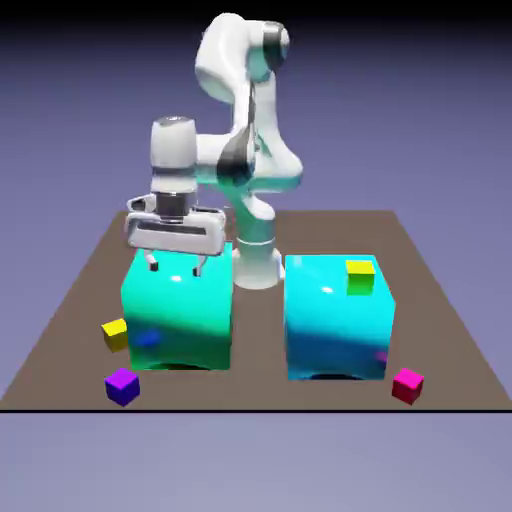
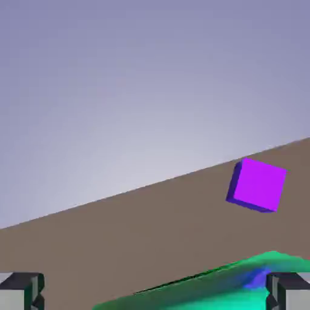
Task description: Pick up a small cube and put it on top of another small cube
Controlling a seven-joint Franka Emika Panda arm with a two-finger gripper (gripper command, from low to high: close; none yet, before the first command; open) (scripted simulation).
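Observation:
The small all-yellow cube [image 1: 115, 333] lies on the table at the exterior view's left, beside the left big teal block [image 1: 180, 310]. A small purple cube [image 1: 121, 385] sits in front of it, and it also shows in the hand view as a purple cube [image 2: 257, 184] on the brown table. A small magenta cube [image 1: 407, 384] rests by the right teal block [image 1: 335, 320]. My gripper [image 1: 175, 265] hangs open just over the left block's top, holding nothing. In the hand view my gripper [image 2: 155, 296] has its grey fingertips [image 2: 21, 290] wide apart over the teal block's edge [image 2: 230, 281].
A yellow-topped cube with a green face [image 1: 360, 276] stands on top of the right teal block. A dark blue patch [image 1: 148, 340] shows on the left block's front face. The table's front edge [image 1: 250, 408] runs just in front of the purple and magenta cubes.

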